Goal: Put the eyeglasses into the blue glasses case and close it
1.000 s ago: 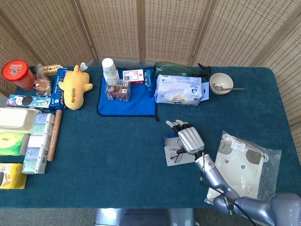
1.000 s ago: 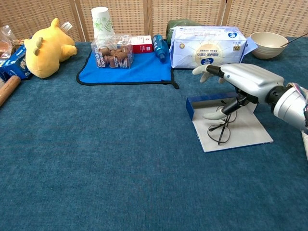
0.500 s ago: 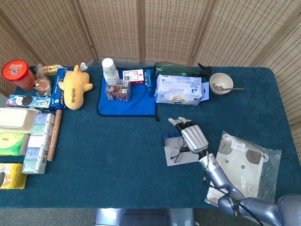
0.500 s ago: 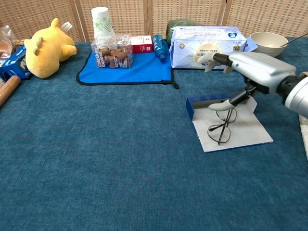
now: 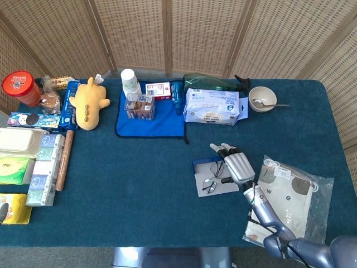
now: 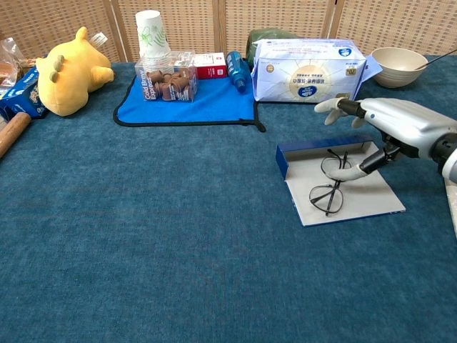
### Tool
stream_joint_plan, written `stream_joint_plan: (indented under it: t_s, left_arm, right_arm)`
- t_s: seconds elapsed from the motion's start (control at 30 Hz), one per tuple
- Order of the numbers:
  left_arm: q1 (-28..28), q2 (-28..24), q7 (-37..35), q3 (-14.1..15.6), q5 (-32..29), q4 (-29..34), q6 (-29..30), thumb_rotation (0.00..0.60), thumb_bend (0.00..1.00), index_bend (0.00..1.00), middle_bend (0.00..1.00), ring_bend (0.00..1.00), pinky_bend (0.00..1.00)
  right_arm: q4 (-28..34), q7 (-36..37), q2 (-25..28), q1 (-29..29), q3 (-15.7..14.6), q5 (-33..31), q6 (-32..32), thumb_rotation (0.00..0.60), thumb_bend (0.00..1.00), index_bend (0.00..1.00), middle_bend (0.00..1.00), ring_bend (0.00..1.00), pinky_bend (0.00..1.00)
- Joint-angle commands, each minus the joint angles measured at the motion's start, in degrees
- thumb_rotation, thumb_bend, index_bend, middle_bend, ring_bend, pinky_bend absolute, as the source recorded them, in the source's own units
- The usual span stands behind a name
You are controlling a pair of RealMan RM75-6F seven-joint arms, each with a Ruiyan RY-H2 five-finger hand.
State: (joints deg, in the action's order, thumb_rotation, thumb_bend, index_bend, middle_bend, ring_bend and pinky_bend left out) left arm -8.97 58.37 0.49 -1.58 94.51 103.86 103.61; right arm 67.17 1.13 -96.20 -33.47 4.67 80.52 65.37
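Wicker screens back a bench (image 5: 139, 190) with a teal cloth top. Glasses (image 6: 330, 182) lie on the grey flap of the open case (image 6: 314, 152), lenses flat, one arm sticking up toward the blue wall of the case. Case sits right of centre, blue tray part at the far edge, flap spread toward the near side. Right hand (image 6: 389, 128) hovers over the right side of the case, fingers spread apart and pointing left, thumb angled down touching or just beside one lens; can't tell if it really pinches the frame, looks like nothing is held. In the head view the same hand (image 5: 239, 164) shows just right of the glasses (image 5: 212, 177). Left hand: only a dark tip at the left edge of the head view, state can't be told.

Just right of the hand, a clear bag (image 5: 290, 195) with white stuff. Behind the case, a wipes pack (image 6: 308, 70), a bowl (image 6: 398, 66) with a spoon, a blue mat (image 6: 193, 101) with a cup stack (image 6: 150, 34) and a snack box (image 6: 170, 83). Far left, a yellow plush (image 6: 68, 70), a rolling pin (image 5: 64, 160), assorted packets.
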Motion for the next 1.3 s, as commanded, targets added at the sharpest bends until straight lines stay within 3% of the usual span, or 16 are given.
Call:
stream_joint_plan:
  t_s: [0.03, 0.33, 0.6, 0.9, 1.1, 1.3]
  left_arm:
    - [-0.1, -0.1, 0.2, 0.0, 0.1, 0.2, 0.1, 0.6, 0.29, 0.21, 0.13, 0.0, 0.0]
    - [-0.2, -0.2, 0.5, 0.1, 0.2, 0.5, 0.3, 0.6, 0.29, 0.21, 0.13, 0.0, 0.0]
    - [0.0, 0.1, 0.2, 0.0, 0.2, 0.2, 0.0, 0.6, 0.29, 0.21, 0.13, 0.0, 0.0]
    - [0.1, 0.3, -0.4, -0.1, 0.2, -0.4, 0.0, 0.6, 0.29, 0.21, 0.13, 0.0, 0.0]
    - [-0.1, 0.4, -0.8, -0.1, 0.4, -0.7, 0.5, 0.6, 0.29, 0.21, 0.13, 0.0, 0.0]
    - [-0.5, 0.4, -1.4, 0.0, 0.4, -1.1, 1.2, 0.6, 0.29, 0.21, 0.13, 0.0, 0.0]
  right_arm:
    - [-1.2, 0.9, -0.8, 0.1, 0.0, 0.5, -0.3, 0.366, 0.16, 0.12, 0.23, 0.15, 0.25]
    - [-1.6, 1.6, -1.3, -0.1, 0.7, 1.7, 0.1, 0.369, 0.16, 0.12, 0.23, 0.15, 0.25]
    - [4.0, -1.3, 2.3, 0.6, 0.5, 3.1, 1.6, 0.38, 0.16, 0.11, 0.23, 0.15, 0.25]
    - [9.2, -6.2, 6.5, 2.5, -2.0, 3.3, 0.8, 0.419, 0.19, 0.08, 0.21, 0.14, 0.24]
    - [9.0, -7.6, 5.5, 2.4, -2.6, 3.8, -0.3, 0.415, 0.19, 0.05, 0.19, 0.13, 0.23]
    - [8.3, -8.0, 3.7, 0.2, -0.7, 3.3, -3.0, 0.416, 0.19, 0.03, 0.18, 0.12, 0.23]
